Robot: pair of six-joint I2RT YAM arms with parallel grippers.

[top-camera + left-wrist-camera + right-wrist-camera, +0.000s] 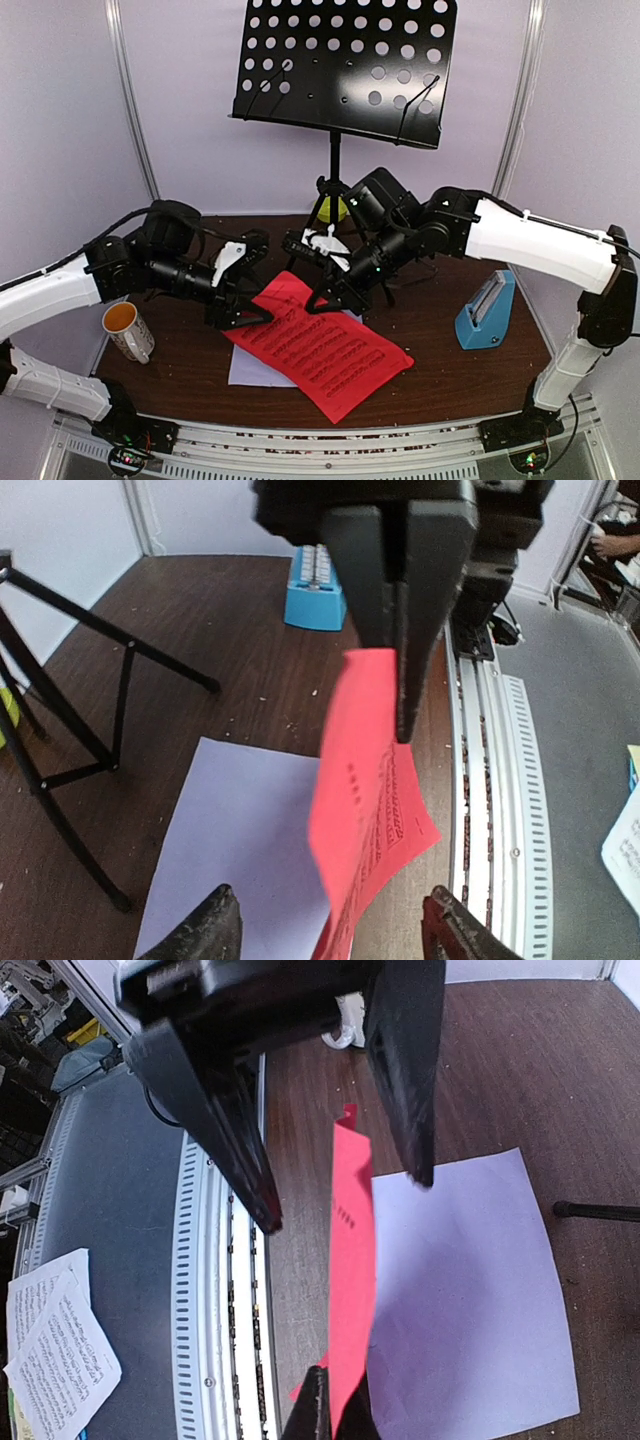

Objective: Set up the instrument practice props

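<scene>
Red music sheet [330,350] is held up slanted above the white sheet [250,368] on the tabletop [440,375], its long side running from far left to near right, its print too small to read. Right pincer [318,303] is clamped on its raised far edge; left pincer [258,318] stands open around the sheet's left short edge.

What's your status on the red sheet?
Right gripper shut on red sheet, held up in the air. Left gripper open, jaws either side of the sheet. White sheet flat underneath, nothing on stand. Nothing blocking.
</scene>
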